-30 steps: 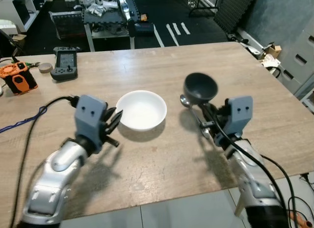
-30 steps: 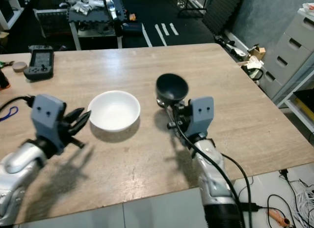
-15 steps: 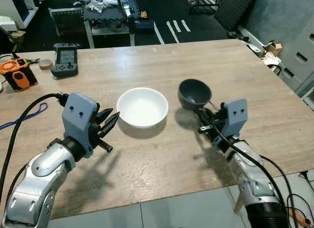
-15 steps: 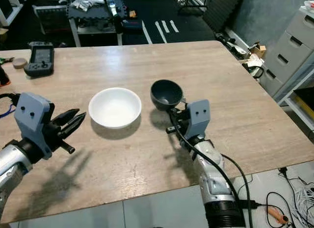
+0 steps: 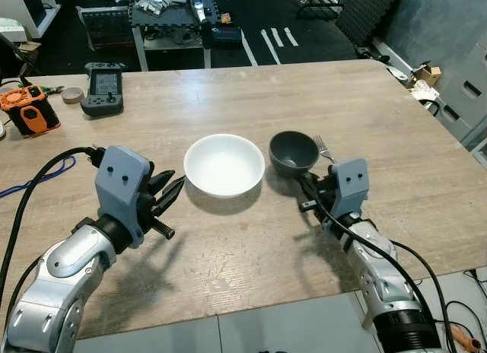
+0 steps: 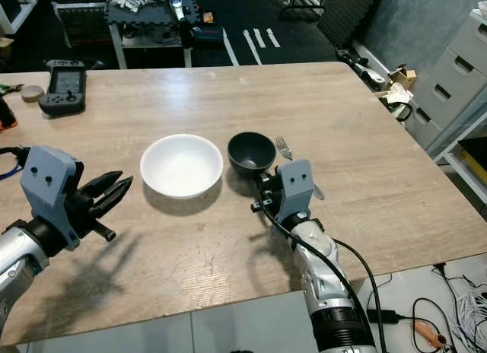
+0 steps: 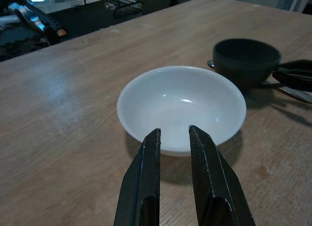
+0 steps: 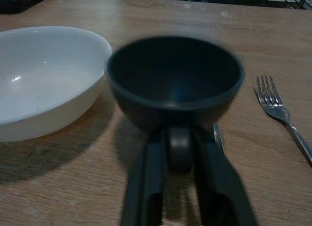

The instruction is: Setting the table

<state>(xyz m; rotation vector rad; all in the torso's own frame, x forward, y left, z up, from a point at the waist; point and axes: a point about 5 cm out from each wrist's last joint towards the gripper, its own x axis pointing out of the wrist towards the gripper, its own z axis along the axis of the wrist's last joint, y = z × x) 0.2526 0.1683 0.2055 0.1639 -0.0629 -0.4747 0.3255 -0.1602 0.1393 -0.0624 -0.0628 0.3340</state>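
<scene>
While gripped at its handle by right gripper [image 8: 179,153], dark bowl [image 5: 293,151] sits centre-right of frame, just beside white bowl [image 5: 224,164]; fork [image 6: 284,148] behind. Left gripper [image 5: 166,193], fingers narrowly parted, empty, lower left.

left gripper [image 7: 174,134] parted slightly before white bowl [image 7: 181,108], dark bowl [image 7: 246,60] beyond.

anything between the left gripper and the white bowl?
Nothing: bare wood separates the left gripper from the white bowl, seen in the left eye view.
</scene>
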